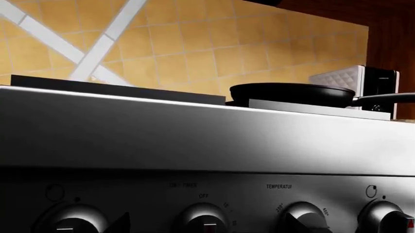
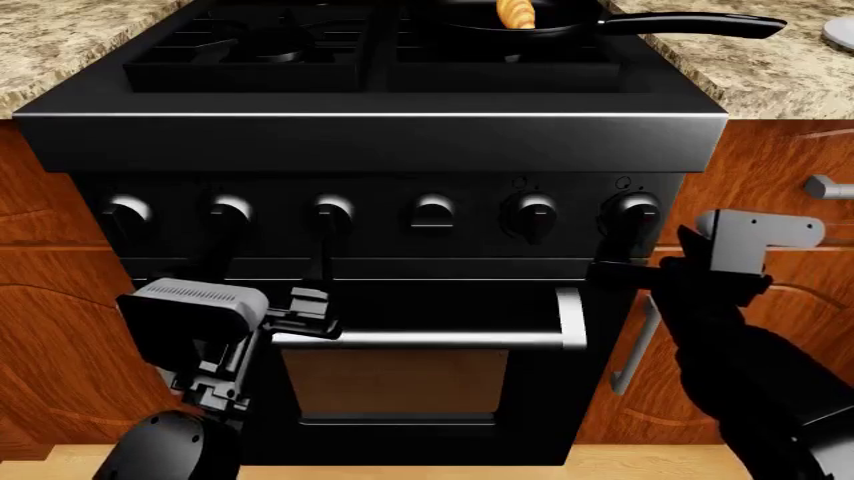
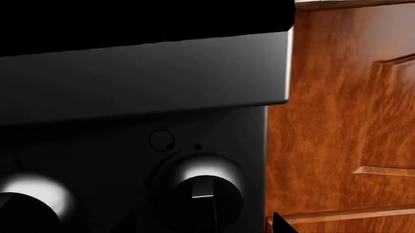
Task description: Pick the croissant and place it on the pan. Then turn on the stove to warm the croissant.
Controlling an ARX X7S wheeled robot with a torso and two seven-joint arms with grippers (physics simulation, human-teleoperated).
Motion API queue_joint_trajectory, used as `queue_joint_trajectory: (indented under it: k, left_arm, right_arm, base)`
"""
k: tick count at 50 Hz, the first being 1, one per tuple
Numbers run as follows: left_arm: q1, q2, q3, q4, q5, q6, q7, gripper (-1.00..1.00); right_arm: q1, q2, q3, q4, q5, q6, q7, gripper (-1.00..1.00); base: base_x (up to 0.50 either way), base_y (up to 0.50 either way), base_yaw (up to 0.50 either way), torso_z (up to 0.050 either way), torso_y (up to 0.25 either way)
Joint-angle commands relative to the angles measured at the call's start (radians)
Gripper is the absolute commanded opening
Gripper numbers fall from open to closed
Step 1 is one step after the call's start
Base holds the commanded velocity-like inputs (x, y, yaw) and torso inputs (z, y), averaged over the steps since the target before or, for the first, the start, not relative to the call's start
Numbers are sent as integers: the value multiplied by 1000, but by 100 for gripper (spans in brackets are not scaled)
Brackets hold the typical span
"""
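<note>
The croissant (image 2: 515,13) lies in the pan (image 2: 534,22). My right pincer (image 2: 627,268), nearer than the left, sits just below the rightmost knob (image 2: 635,212); its opening I cannot tell.

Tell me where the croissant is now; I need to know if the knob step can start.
In the head view the croissant lies in the pan, on the stove's front right burner, at the frame's top edge.

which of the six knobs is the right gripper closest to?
The rightmost knob, last in the row on the stove front. The right gripper sits just below it; the other five lie further left.
</note>
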Motion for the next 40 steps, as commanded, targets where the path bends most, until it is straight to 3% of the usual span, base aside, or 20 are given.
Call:
queue_joint_trajectory:
  k: [1,32,33,40]
  left_arm:
    - [-1,-1,2,0,-2,0,-2,100]
    - [-4,-4,7,-6,-7,3,-5,100]
    - [-4,-5,7,-6,-7,3,-5,100]
    - [-4,-5,8,-6,-7,5,-6,100]
  right_arm:
    - [12,-8,-6,21,-4,3,-11,100]
    - [36,-22,-17,55,-12,13,-27,100]
    - [36,-22,-17,55,-12,13,-26,-100]
    - [36,-21,-17,50,-14,13,-25,-100]
  base:
    - [0,0,0,0,0]
    - [0,0,0,0,0]
    - [0,0,0,0,0]
    - [0,0,0,0,0]
